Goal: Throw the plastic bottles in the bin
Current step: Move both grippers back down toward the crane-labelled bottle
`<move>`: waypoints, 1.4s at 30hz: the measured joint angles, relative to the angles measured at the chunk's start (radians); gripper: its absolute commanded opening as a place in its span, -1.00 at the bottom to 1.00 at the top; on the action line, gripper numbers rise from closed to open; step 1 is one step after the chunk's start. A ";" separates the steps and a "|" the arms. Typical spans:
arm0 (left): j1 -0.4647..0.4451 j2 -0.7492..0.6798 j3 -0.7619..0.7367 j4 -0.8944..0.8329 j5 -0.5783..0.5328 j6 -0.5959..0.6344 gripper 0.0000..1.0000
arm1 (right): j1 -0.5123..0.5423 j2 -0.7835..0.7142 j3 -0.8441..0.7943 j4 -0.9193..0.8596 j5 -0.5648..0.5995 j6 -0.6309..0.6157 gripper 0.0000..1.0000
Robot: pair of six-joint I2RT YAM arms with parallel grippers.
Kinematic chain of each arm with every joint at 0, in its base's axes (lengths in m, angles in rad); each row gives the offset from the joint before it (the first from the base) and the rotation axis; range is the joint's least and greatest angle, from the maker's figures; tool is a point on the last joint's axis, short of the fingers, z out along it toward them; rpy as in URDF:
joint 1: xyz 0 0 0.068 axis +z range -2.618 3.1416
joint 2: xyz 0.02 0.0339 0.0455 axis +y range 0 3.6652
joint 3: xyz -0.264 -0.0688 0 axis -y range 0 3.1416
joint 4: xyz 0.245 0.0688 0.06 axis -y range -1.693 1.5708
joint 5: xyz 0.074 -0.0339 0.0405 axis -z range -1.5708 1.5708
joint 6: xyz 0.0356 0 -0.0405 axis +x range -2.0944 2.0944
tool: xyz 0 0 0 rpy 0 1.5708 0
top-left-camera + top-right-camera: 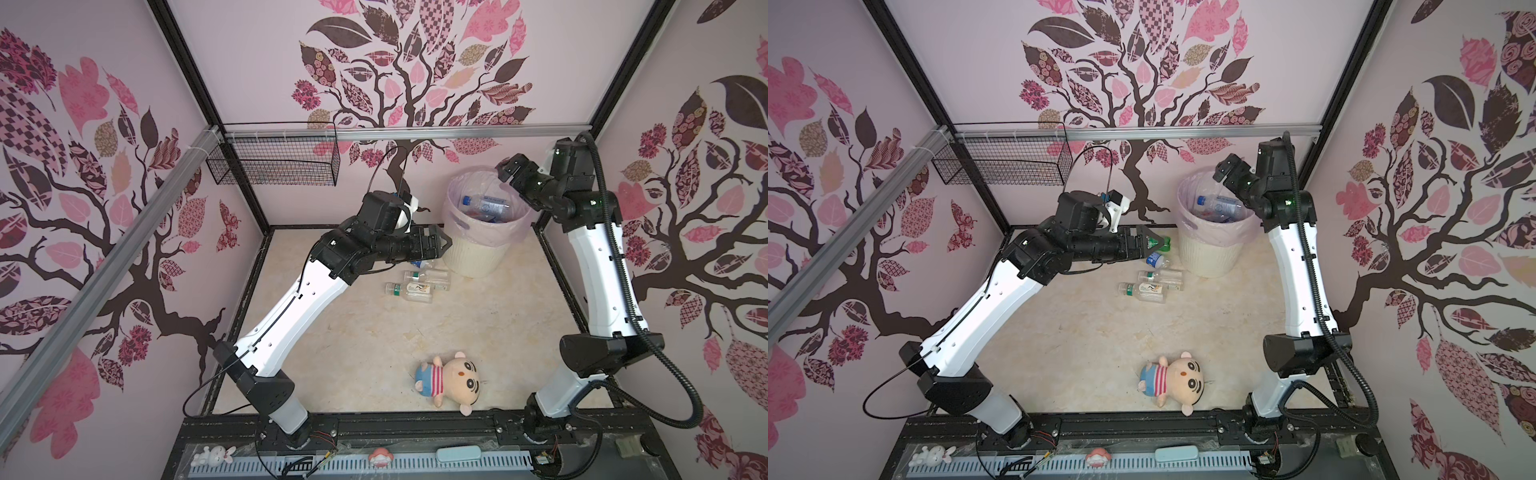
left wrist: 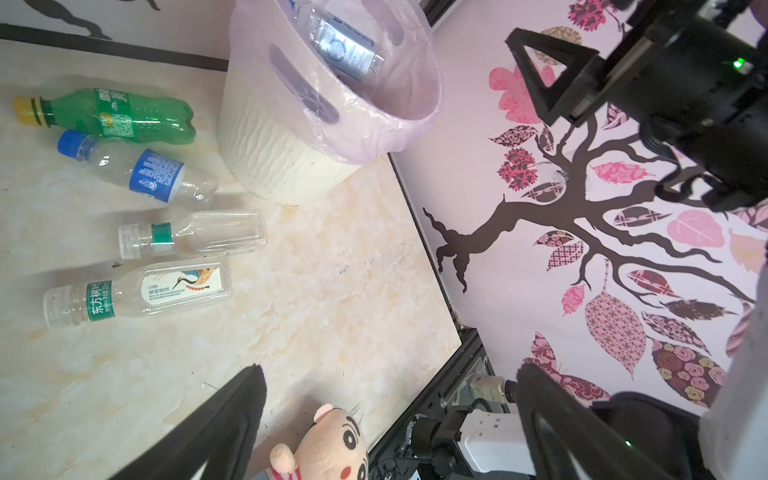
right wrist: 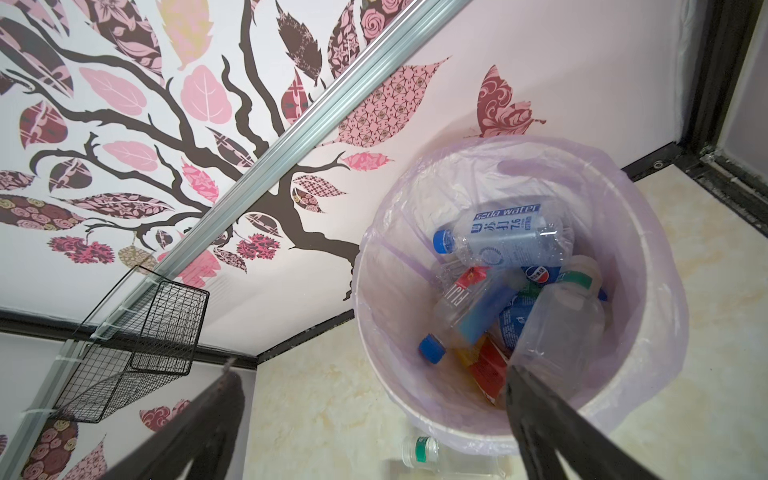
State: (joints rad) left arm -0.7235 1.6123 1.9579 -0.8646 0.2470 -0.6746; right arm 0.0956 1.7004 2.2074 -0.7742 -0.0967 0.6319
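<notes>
Hovering above the bin (image 1: 478, 259), your right claw (image 1: 508, 166) gapes wide, empty. Inside the bin's pink bag (image 3: 648, 299) plastic bottles (image 3: 478, 307) lie heaped, a soda water bottle (image 3: 505, 241) on top. Four loose bottles (image 2: 141, 172) lie on the table (image 1: 353, 353) just beside the bin, your left claw (image 1: 442, 243) above them, spread wide, empty.

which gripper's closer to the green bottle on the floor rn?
Left. The left gripper hovers high up, nearer to the green bottle; the right gripper hangs above the bin.
</notes>
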 measured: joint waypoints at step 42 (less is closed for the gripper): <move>0.300 0.489 -0.289 0.353 0.024 -0.147 0.94 | 0.278 -0.420 -0.849 -0.076 -0.124 -0.117 1.00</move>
State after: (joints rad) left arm -0.4232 2.1010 1.6688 -0.5114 0.2707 -0.8215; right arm 0.3733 1.2800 1.3582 -0.8497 -0.2211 0.5148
